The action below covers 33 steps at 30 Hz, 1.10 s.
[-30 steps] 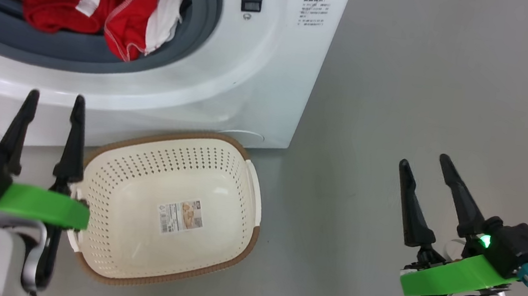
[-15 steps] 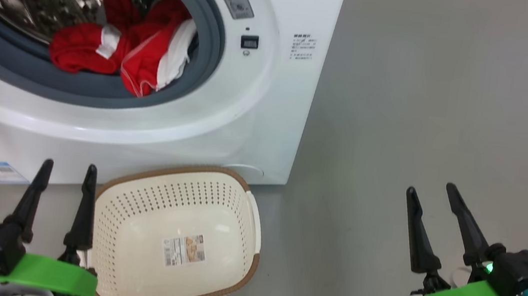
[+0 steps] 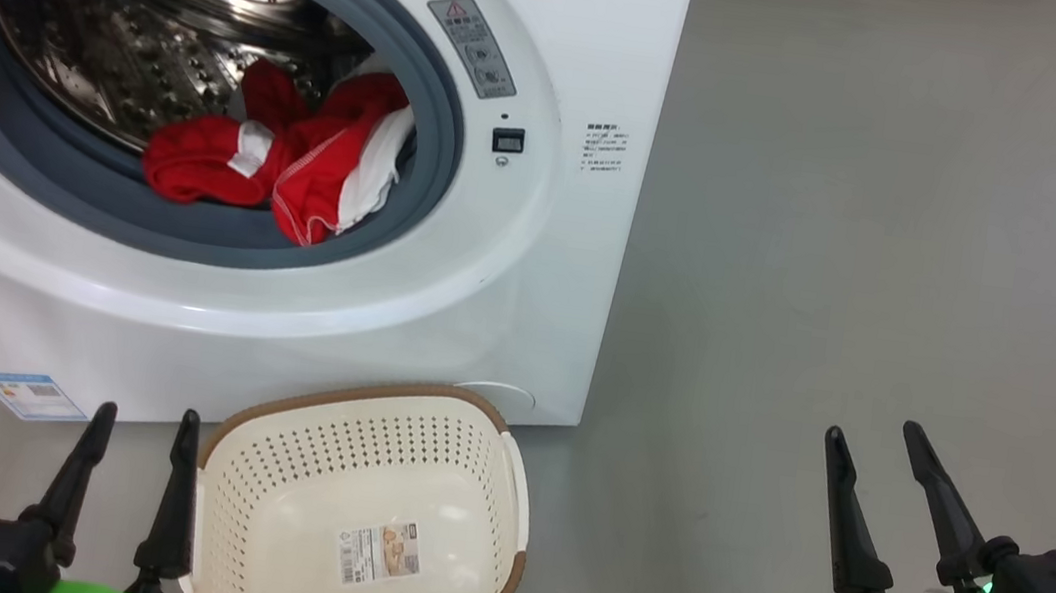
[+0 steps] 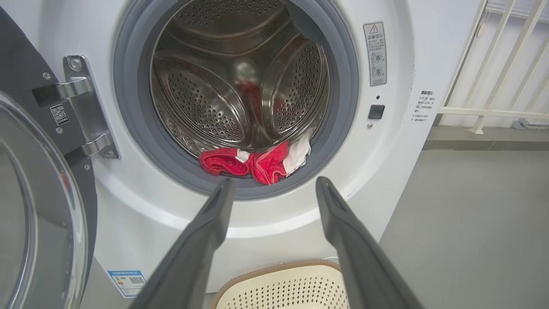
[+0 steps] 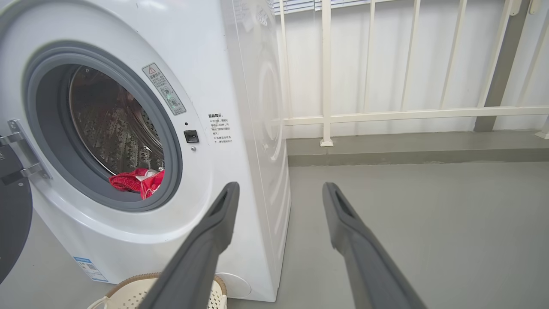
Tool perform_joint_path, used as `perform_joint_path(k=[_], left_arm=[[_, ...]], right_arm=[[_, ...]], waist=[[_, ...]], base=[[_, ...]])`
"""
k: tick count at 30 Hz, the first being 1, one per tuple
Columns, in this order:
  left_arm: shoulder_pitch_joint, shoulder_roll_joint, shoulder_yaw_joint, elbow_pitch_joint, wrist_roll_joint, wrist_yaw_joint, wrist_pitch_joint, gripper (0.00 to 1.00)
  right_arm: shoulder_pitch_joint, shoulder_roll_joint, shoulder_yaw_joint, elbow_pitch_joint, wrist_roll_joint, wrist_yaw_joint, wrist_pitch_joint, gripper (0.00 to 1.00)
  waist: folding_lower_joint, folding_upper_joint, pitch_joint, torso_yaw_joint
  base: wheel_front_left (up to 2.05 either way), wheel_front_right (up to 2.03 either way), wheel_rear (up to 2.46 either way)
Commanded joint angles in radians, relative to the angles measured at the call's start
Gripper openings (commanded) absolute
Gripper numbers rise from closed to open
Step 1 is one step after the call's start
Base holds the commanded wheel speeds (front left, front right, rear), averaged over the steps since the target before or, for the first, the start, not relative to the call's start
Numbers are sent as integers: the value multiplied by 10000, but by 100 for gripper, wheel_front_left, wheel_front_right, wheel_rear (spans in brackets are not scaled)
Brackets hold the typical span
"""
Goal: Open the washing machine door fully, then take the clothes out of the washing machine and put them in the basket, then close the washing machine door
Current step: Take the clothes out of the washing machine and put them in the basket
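Note:
The white washing machine (image 3: 577, 61) stands with its round door (image 4: 38, 206) swung wide open to the left. Red and white clothes (image 3: 287, 166) lie at the front lip of the steel drum (image 4: 240, 77), partly over the grey gasket. The cream basket (image 3: 361, 508) sits empty on the floor below the opening. My left gripper (image 3: 146, 416) is open at the basket's left rim, fingers pointing toward the machine, well below the clothes (image 4: 257, 161). My right gripper (image 3: 873, 440) hangs open over bare floor, right of the machine. The right wrist view shows the clothes (image 5: 137, 182) and the basket's rim (image 5: 128, 285).
Grey floor (image 3: 899, 231) stretches to the right of the machine. A white railing (image 5: 386, 113) and a raised kerb run along the wall behind. A blue label (image 3: 32, 395) sits low on the machine's front, and a hinge bracket (image 4: 85, 107) holds the door at the left.
The head camera has tilted up, so the drum opening and clothes now sit lower in the picture and both grippers nearer the bottom edge. Both grippers stay open.

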Motion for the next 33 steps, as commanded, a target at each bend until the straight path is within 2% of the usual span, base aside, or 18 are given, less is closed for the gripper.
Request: perform_joint_path(k=[1, 18, 33], left_arm=[[-57, 73, 362, -201, 143, -63, -78, 100], [32, -70, 343, -183, 299, -105, -78, 100], [-487, -122, 459, -178, 440, -113, -78, 100]], right_arm=[[-90, -31, 182, -263, -173, 63, -65, 100], [58, -100, 287, -217, -103, 63, -65, 100], [-166, -124, 339, -276, -68, 63, -65, 100]], waist=[[0, 0, -93, 30], [0, 0, -284, 46], [0, 0, 245, 89]], base=[[0, 0, 0], [0, 0, 0], [0, 0, 0]])
